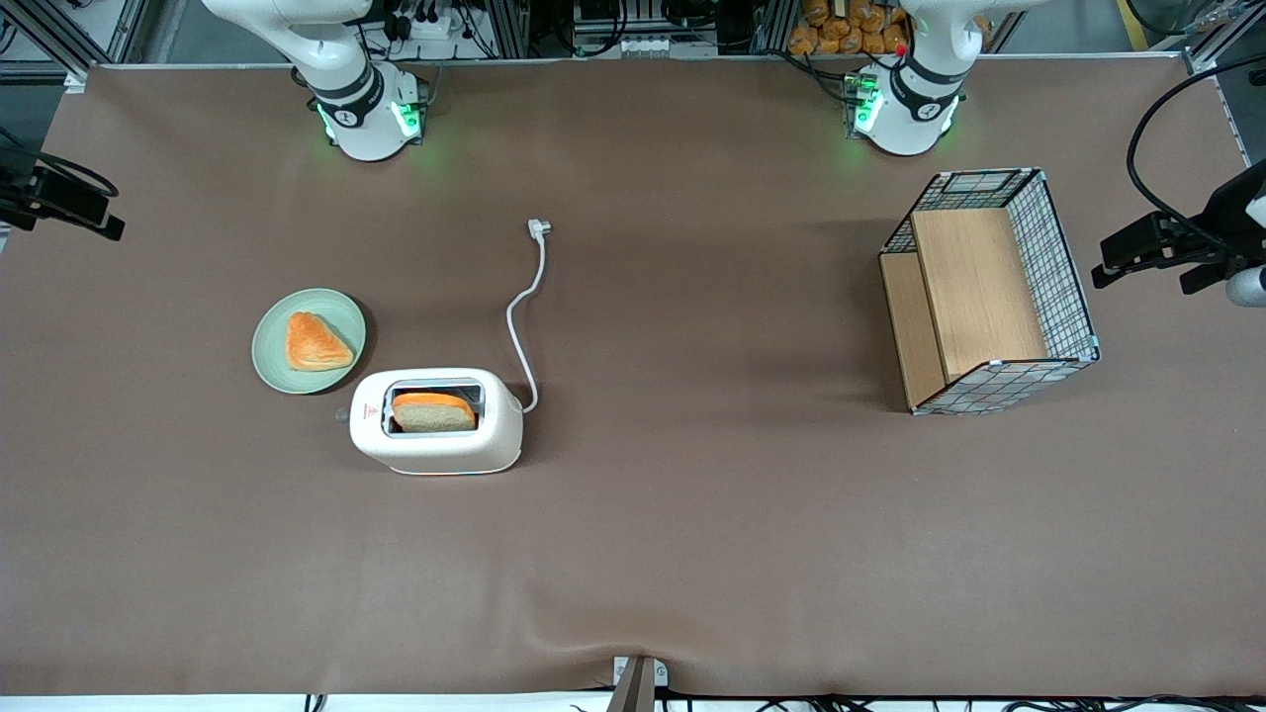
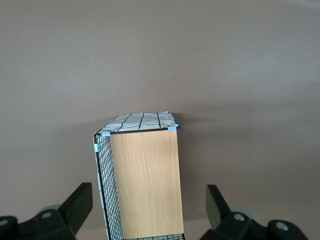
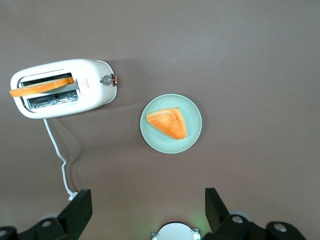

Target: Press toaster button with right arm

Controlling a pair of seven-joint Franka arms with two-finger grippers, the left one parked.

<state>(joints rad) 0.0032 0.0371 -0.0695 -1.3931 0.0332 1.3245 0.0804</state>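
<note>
The cream-white toaster (image 1: 435,440) stands on the brown table with a slice of bread in its slot. It also shows in the right wrist view (image 3: 92,95). The toaster button (image 3: 106,79), a small grey knob, sticks out of the narrow end that faces the green plate; in the front view the button (image 1: 342,416) is a small nub. The right arm's gripper (image 3: 147,210) is open and empty, high above the table, well apart from the toaster. In the front view the gripper (image 1: 69,203) shows at the working arm's end of the table.
A green plate (image 1: 336,311) with a triangular pastry (image 1: 315,342) lies beside the toaster's button end, farther from the front camera. The toaster's white cord (image 1: 521,326) runs to a loose plug (image 1: 537,228). A wire-and-wood basket (image 1: 989,292) stands toward the parked arm's end.
</note>
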